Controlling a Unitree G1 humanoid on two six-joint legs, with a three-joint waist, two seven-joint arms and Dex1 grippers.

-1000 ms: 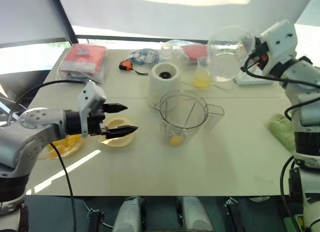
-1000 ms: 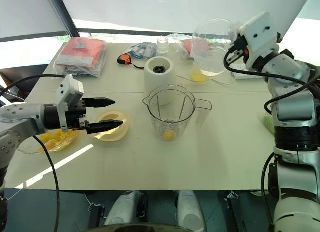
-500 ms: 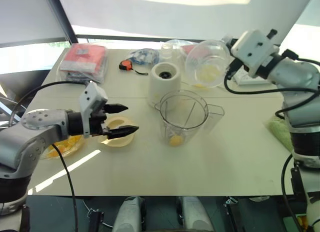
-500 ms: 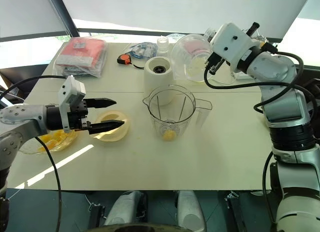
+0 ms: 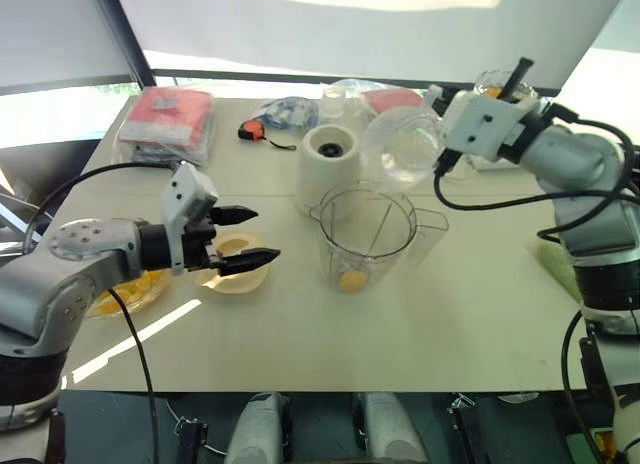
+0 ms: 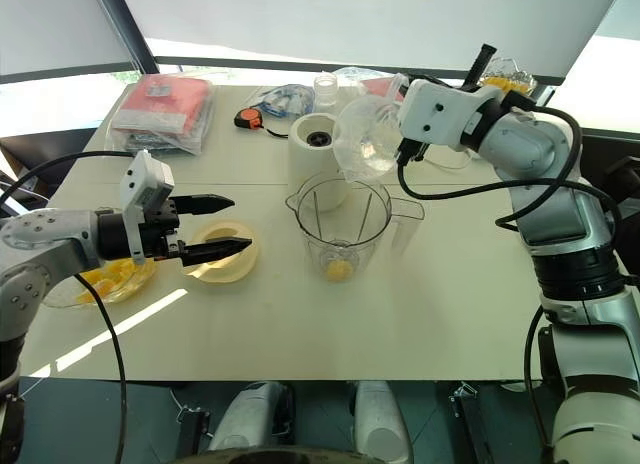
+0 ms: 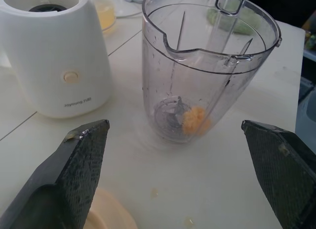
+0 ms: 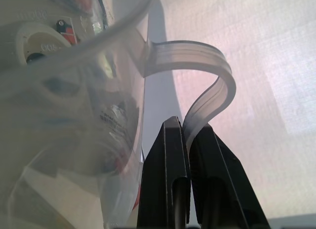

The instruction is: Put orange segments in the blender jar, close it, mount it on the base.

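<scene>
Blender jar (image 5: 366, 231) upright mid-tabletop (image 5: 470, 314), one orange segment (image 5: 350, 280) dimly seen inside, base (image 5: 329, 167) at its 11 o'clock, left gripper (image 5: 242, 241) jaws spread at 9 o'clock, right gripper (image 8: 187, 140) jaws pinching clear measuring jug's (image 6: 368, 136) looped handle, jug tilted behind jar, blurring things behind.

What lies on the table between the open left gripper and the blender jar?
Only bare tabletop lies between the left gripper and the blender jar, as the left wrist view shows. The white base stands off to the side.
</scene>
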